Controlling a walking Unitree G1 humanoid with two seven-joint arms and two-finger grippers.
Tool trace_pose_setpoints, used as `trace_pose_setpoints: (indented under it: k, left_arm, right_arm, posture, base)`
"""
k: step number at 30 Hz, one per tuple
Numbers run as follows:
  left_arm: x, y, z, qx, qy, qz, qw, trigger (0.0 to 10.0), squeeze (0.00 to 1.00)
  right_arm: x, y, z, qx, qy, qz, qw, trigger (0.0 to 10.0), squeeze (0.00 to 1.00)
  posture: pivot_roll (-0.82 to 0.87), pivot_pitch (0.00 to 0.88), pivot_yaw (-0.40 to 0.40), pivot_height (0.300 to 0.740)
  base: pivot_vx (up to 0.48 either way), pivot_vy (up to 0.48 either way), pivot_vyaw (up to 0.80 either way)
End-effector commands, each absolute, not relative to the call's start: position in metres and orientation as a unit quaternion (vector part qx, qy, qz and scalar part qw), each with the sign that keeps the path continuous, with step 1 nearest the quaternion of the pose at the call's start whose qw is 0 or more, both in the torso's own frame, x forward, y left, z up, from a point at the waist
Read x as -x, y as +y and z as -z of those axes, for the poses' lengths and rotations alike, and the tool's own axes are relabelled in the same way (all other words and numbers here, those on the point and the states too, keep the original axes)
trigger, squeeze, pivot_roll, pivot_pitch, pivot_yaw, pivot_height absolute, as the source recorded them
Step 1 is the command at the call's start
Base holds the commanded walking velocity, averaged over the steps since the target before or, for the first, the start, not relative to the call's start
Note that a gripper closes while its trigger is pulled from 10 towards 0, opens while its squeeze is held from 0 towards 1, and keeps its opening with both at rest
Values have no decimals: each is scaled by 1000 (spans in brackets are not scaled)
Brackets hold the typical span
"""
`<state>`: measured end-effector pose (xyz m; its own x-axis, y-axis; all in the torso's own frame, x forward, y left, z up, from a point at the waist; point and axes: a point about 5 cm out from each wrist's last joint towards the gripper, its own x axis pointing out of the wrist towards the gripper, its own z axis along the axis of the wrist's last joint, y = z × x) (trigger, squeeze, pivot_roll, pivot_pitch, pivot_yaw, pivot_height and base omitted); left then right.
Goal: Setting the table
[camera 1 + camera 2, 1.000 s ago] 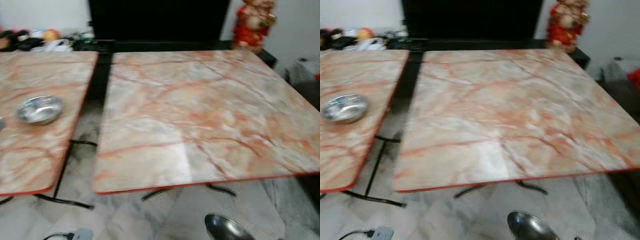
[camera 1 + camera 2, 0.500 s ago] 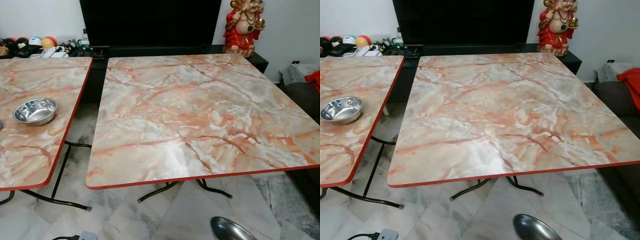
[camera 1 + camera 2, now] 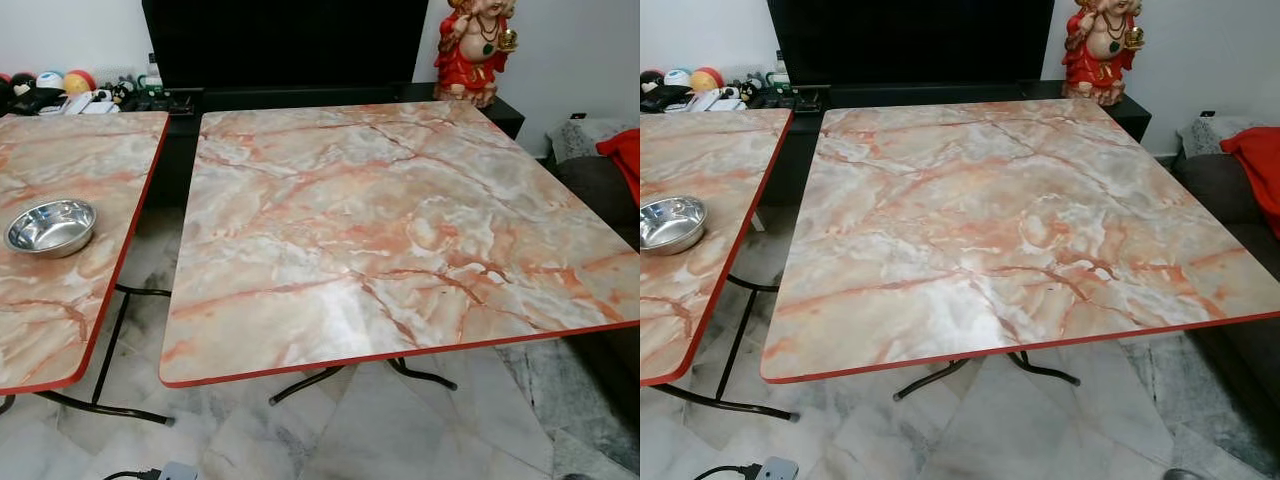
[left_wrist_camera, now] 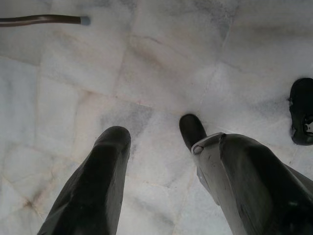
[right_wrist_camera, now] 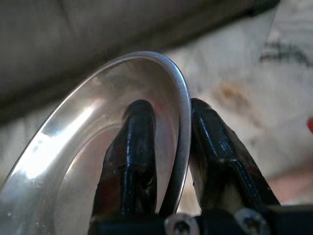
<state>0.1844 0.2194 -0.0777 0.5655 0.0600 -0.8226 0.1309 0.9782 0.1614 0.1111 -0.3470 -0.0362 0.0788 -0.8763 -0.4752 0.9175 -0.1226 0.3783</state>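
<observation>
A steel bowl (image 3: 50, 227) rests on the left marble-patterned table (image 3: 60, 300). Before me stands a second, larger table (image 3: 380, 230) with a red edge and a bare top. In the right wrist view my right gripper (image 5: 171, 122) is shut on the rim of a second steel bowl (image 5: 83, 156), one finger inside and one outside. In the left wrist view my left gripper (image 4: 151, 132) hangs open over the pale floor tiles, with nothing between its fingers.
A dark TV cabinet (image 3: 290, 95) runs along the far wall, with a red and gold statue (image 3: 470, 50) at its right end. Balls and clutter (image 3: 60, 88) sit at the back left. A grey sofa with red cloth (image 3: 1250, 170) stands right. A cable and plug (image 3: 770, 468) lie on the floor.
The camera has shifted, so both tables sit further left and lower in view. The held bowl, visible at the bottom edge before, has dropped out of the eye views.
</observation>
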Motion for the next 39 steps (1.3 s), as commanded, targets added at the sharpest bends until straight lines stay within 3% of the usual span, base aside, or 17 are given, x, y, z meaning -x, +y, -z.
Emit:
trace_pose_setpoints:
  k: [1, 5, 7, 9, 15, 16, 17, 19, 21, 24, 27, 31, 34, 37, 39]
  left_arm:
    - [-181, 219, 80, -112, 473, 27, 874, 10000, 0]
    - [-182, 219, 79, -118, 472, 33, 873, 10000, 0]
    - [-182, 219, 79, -119, 472, 34, 873, 10000, 0]
    - [-184, 218, 78, -127, 471, 42, 872, 10000, 0]
    - [-185, 218, 78, -127, 470, 41, 873, 10000, 0]
    - [-185, 218, 78, -127, 470, 41, 873, 10000, 0]
    - [-185, 218, 78, -127, 470, 41, 873, 10000, 0]
    - [-185, 218, 78, -128, 470, 43, 872, 10000, 0]
    - [-185, 217, 78, -128, 471, 44, 872, 10000, 0]
    - [-185, 215, 79, -126, 471, 44, 872, 10000, 0]
    - [-184, 215, 79, -125, 471, 43, 872, 10000, 0]
    - [-183, 215, 80, -125, 472, 41, 872, 10000, 0]
    - [-182, 216, 80, -125, 473, 40, 871, 10000, 0]
    - [-182, 216, 80, -124, 473, 38, 871, 10000, 0]
    - [-182, 216, 80, -123, 473, 38, 871, 10000, 0]
  right_arm:
    - [-107, -368, 15, -296, -36, 700, 649, 10000, 0]
    - [-112, -393, -20, -259, -121, 705, 649, 10000, 0]
    - [-112, -404, -37, -249, -159, 708, 642, 10000, 0]
    - [-110, -430, -82, -228, -254, 704, 623, 10000, 0]
    - [-110, -448, -136, -220, -343, 678, 612, 10000, 0]
    - [-125, -452, -158, -229, -357, 643, 637, 10000, 0]
    - [-125, -452, -158, -229, -357, 643, 637, 10000, 0]
    - [-154, -449, -178, -242, -354, 580, 692, 10000, 0]
    - [-198, -431, -198, -250, -330, 490, 767, 10000, 0]
    - [-264, -389, -210, -277, -269, 361, 849, 10000, 0]
    - [-283, -371, -213, -305, -259, 308, 863, 10000, 0]
    - [-321, -330, -207, -301, -182, 212, 912, 10000, 0]
    - [-333, -312, -199, -325, -132, 170, 921, 10000, 0]
    - [-346, -277, -181, -311, -46, 99, 944, 10000, 0]
    - [-347, -272, -178, -313, -41, 93, 944, 10000, 0]
  posture:
    - [-94, 87, -31, 740]
    - [-103, 88, -24, 740]
    - [-110, 87, -21, 740]
    - [-116, 87, -14, 740]
    - [-124, 88, -12, 740]
    - [-129, 86, -10, 740]
    - [-129, 86, -10, 740]
    - [-133, 87, -8, 740]
    - [-131, 85, -10, 740]
    - [-116, 80, -18, 740]
    - [-104, 77, -24, 740]
    - [-98, 81, -26, 740]
    - [-97, 84, -28, 740]
    - [-90, 89, -31, 740]
    - [-84, 90, -31, 740]
  base:
    - [0, 0, 0]
    - [0, 0, 0]
    - [0, 0, 0]
    - [0, 0, 0]
    - [0, 0, 0]
    - [0, 0, 0]
    - [0, 0, 0]
    - [0, 0, 0]
    - [0, 0, 0]
    - [0, 0, 0]
    - [0, 0, 0]
    - [0, 0, 0]
    - [0, 0, 0]
    - [0, 0, 0]
    - [0, 0, 0]
